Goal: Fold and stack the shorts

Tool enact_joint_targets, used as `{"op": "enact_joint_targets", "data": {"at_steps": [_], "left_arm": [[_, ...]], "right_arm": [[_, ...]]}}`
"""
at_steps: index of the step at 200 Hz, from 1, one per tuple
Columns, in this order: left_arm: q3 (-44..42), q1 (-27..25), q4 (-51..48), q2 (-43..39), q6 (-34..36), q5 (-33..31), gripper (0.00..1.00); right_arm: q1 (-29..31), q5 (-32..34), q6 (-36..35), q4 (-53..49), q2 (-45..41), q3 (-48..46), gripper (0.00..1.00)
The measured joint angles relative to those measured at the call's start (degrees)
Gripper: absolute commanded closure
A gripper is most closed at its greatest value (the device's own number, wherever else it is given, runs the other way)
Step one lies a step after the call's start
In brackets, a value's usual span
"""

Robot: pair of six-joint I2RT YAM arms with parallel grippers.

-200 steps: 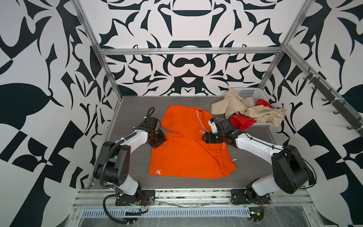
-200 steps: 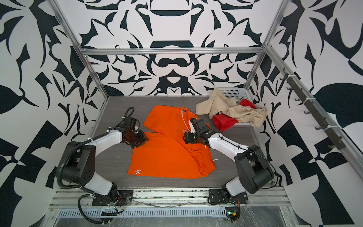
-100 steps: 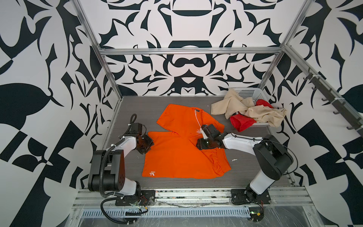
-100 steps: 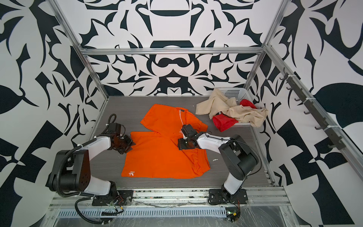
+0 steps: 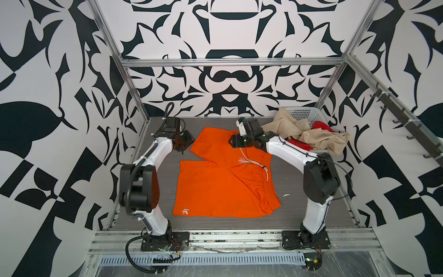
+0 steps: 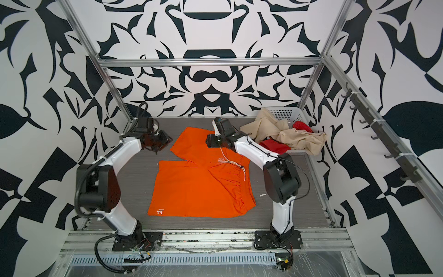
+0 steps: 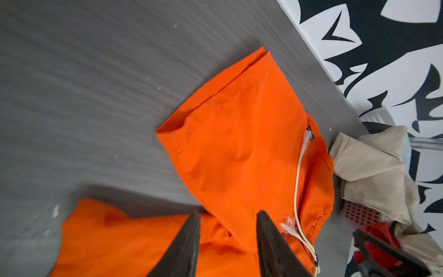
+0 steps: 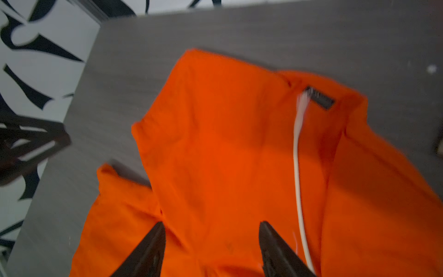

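Observation:
The orange shorts (image 5: 223,184) (image 6: 201,189) lie spread on the grey table in both top views, one leg flat toward the front, the other angled toward the back. A white drawstring (image 5: 254,163) trails across the waist. My left gripper (image 5: 184,142) (image 6: 165,141) hovers open just left of the far leg's corner. My right gripper (image 5: 233,141) (image 6: 210,142) hovers open over that leg's far right edge. In both wrist views the jaws (image 7: 227,215) (image 8: 212,225) stand apart above orange cloth, holding nothing. Beige shorts (image 5: 318,138) and red shorts (image 5: 297,144) lie heaped at the back right.
A white perforated basket (image 5: 305,114) (image 6: 285,112) stands in the back right corner under the heap of cloth. Metal frame posts and patterned walls close in the table on three sides. Both arm bases sit on the front rail.
Both grippers have lifted off the orange shorts and moved toward the back of the table, opening slightly. The shorts now lie flat.

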Motion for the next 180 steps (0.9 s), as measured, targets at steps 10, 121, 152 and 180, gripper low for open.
{"op": "enact_joint_targets", "data": {"at_steps": [10, 121, 152, 180], "left_arm": [[2.75, -0.50, 0.31, 4.31, 0.33, 0.24, 0.62], [-4.20, 1.40, 2.82, 11.41, 1.38, -1.22, 0.80], [-12.63, 4.70, 2.71, 4.94, 1.44, -1.64, 0.72], [-14.75, 5.68, 1.16, 1.77, 1.95, -2.54, 0.62]], "right_arm": [[-0.26, -0.33, -0.96, -0.74, 4.44, 5.84, 0.34], [-1.22, -6.03, -4.02, -11.37, 35.47, 38.05, 0.34], [-1.29, -7.37, -3.87, -11.10, 35.45, 37.33, 0.34], [-1.27, -7.87, -3.93, -10.78, 33.64, 35.21, 0.33]]}}
